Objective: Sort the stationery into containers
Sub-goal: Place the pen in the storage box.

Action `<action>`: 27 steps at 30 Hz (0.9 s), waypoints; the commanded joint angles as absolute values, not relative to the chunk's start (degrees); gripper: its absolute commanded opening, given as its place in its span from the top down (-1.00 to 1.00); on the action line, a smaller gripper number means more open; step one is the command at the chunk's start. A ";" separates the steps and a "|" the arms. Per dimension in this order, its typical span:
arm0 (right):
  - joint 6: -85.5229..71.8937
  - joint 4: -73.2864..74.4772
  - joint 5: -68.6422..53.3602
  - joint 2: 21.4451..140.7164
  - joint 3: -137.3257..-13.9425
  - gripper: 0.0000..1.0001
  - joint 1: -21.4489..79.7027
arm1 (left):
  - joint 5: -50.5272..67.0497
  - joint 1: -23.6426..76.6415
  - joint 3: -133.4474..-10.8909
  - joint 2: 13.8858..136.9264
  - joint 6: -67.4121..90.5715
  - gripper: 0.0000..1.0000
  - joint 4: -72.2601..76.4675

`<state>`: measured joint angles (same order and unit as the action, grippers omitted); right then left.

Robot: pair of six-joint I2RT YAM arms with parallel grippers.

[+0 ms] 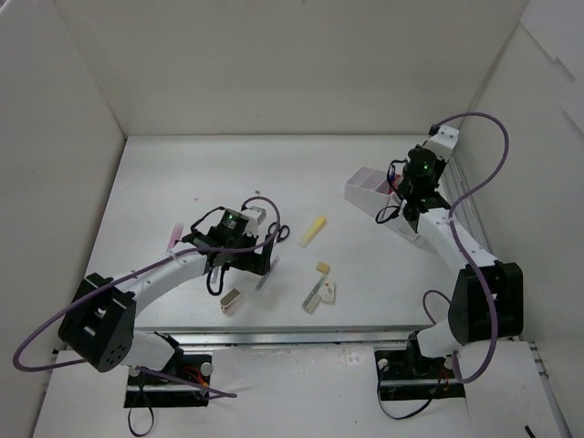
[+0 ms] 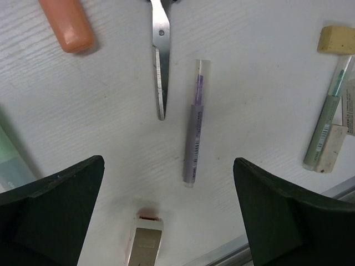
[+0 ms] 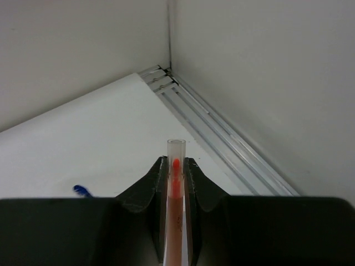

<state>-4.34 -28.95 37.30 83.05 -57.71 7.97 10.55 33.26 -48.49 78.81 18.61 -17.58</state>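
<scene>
The white table (image 1: 164,182) is shown whole only in the top view, where the smaller items are hard to make out. The white divided tray (image 1: 363,190) stands at the far right of the table. Its near end is hidden under the right arm, so its compartments cannot be counted. The right gripper (image 3: 176,176) is seen at that tray from above and is pressed together on a thin orange pen (image 3: 175,213) with a clear cap. The pen's lower end is cut off by the frame, and whether it touches the tray cannot be told. The left gripper (image 2: 168,166) is spread wide over the left half of the table. A purple pen (image 2: 194,133) lies flat between its fingers and is not touched by either one. The closed blades of the scissors (image 2: 160,72) are shown, just beside that pen; the handles show in the top view. An orange marker (image 2: 67,26) is cropped at the top edge, and a pale-green marker (image 2: 10,163) is largely hidden behind one finger. A yellow marker (image 1: 313,230) lies alone near the middle of the table. A green pen (image 2: 324,130) rests against one beige eraser (image 2: 334,151), and a second eraser (image 2: 336,40) lies by the pen's other end. The metallic block (image 2: 147,243) is cut off at the bottom edge.
</scene>
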 commanded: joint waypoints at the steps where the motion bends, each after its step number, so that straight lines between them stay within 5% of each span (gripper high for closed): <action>1: -2.64 -37.97 37.72 85.69 -59.76 1.00 5.10 | 11.25 34.72 -52.47 80.23 18.10 -0.94 -14.68; 10: -6.85 -40.16 31.82 92.54 -60.38 1.00 4.04 | 9.59 37.97 -54.49 86.30 18.63 -0.92 -14.76; 23: -11.95 -43.59 32.34 93.34 -56.16 0.92 6.32 | 3.69 42.10 -50.10 89.82 22.94 -0.49 -11.07; 26: -13.09 -43.59 34.36 91.68 -54.67 0.49 7.29 | 3.25 42.62 -50.10 90.79 23.11 -0.35 -11.07; 27: -13.10 -43.59 35.58 91.15 -53.54 0.17 7.56 | 3.08 42.63 -50.10 90.88 23.29 -0.30 -11.16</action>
<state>-11.31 -38.26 31.57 93.76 -54.76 6.55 4.84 42.15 -49.69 90.74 21.96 -12.95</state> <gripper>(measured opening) 0.349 0.662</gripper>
